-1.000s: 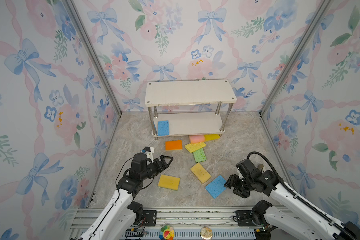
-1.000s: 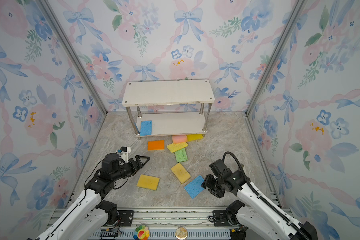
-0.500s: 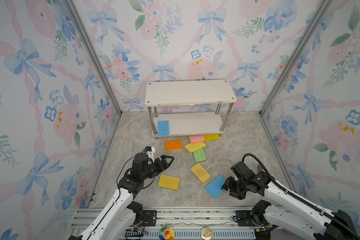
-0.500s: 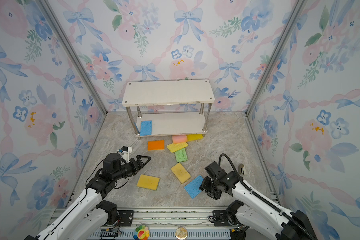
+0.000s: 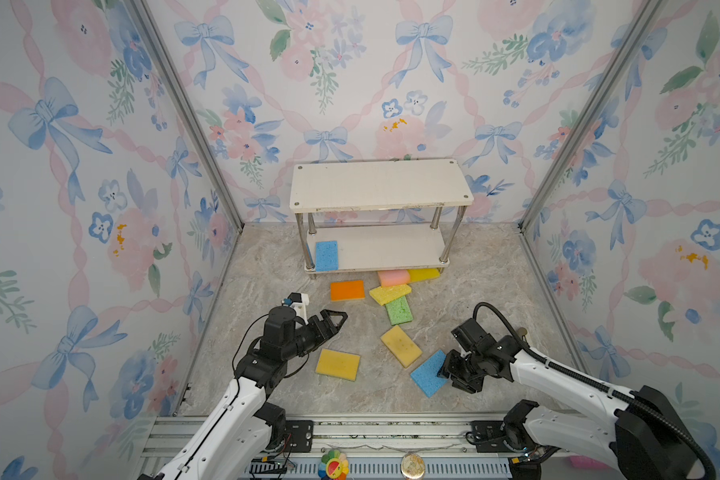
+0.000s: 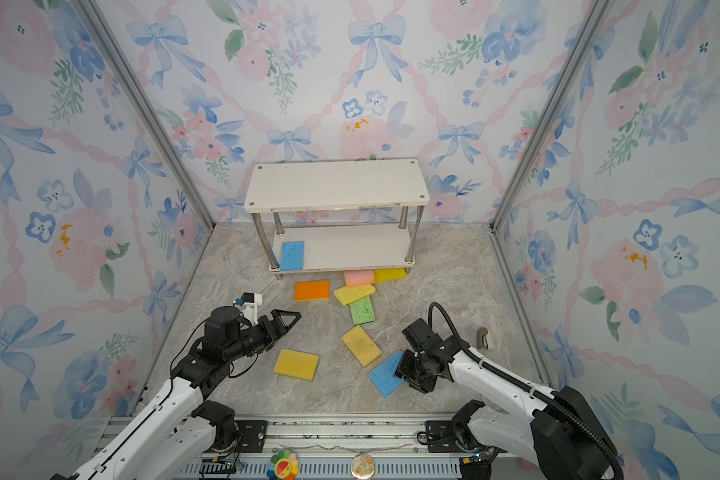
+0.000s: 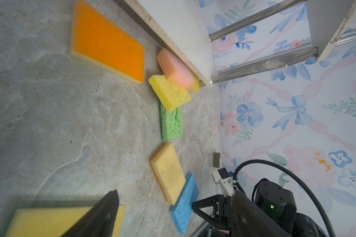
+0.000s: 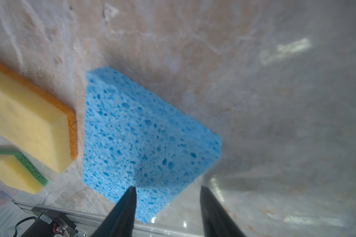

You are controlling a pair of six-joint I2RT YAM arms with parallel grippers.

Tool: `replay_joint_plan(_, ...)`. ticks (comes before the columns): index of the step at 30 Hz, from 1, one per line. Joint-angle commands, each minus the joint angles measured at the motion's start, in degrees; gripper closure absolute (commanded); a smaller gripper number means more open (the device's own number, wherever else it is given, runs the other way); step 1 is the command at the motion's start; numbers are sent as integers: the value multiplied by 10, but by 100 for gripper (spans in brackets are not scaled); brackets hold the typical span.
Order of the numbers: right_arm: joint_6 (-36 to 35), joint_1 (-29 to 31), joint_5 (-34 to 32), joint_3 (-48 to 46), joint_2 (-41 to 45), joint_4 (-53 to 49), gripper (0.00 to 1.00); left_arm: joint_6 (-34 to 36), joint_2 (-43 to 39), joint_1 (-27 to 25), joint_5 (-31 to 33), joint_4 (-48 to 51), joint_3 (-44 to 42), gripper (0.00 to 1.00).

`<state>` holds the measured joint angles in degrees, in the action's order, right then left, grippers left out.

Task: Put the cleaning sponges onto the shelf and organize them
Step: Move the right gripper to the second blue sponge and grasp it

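The white two-tier shelf (image 5: 379,187) stands at the back, with one blue sponge (image 5: 326,255) on its lower board. On the floor lie orange (image 5: 347,289), pink (image 5: 393,277), bright yellow (image 5: 390,294), green (image 5: 398,311), tan-yellow (image 5: 400,345) and yellow (image 5: 337,364) sponges. My right gripper (image 5: 447,365) is low at the right edge of a second blue sponge (image 8: 140,131). It stands open (image 8: 168,189), one finger over the sponge and one over bare floor. My left gripper (image 5: 335,322) hovers open above the floor, just behind the yellow sponge.
Another yellow sponge (image 5: 424,274) lies half under the shelf's front right corner. A small metal piece (image 6: 482,336) stands on the floor near the right wall. Flowered walls close in three sides and a metal rail (image 5: 350,428) runs along the front.
My right gripper has moved left and down onto the blue sponge's edge, and its jaws have narrowed. The left arm has barely moved. No sponge has shifted.
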<state>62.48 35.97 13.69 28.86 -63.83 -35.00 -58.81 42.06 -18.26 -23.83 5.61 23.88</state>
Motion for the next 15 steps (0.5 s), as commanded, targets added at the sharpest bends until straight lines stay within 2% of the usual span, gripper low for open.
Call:
replay_joint_plan(1, -11, -9, 4, -6, -6, 8, 58, -3, -5, -3, 5, -8, -2, 12)
replay_joint_plan(7, -18, -12, 6, -7, -9, 4, 84, -7, -7, -3, 10, -9, -7, 12)
replay_joint_plan(15, -33, -14, 2, 10, -11, -10, 98, -6, -5, -3, 10, -9, -3, 11)
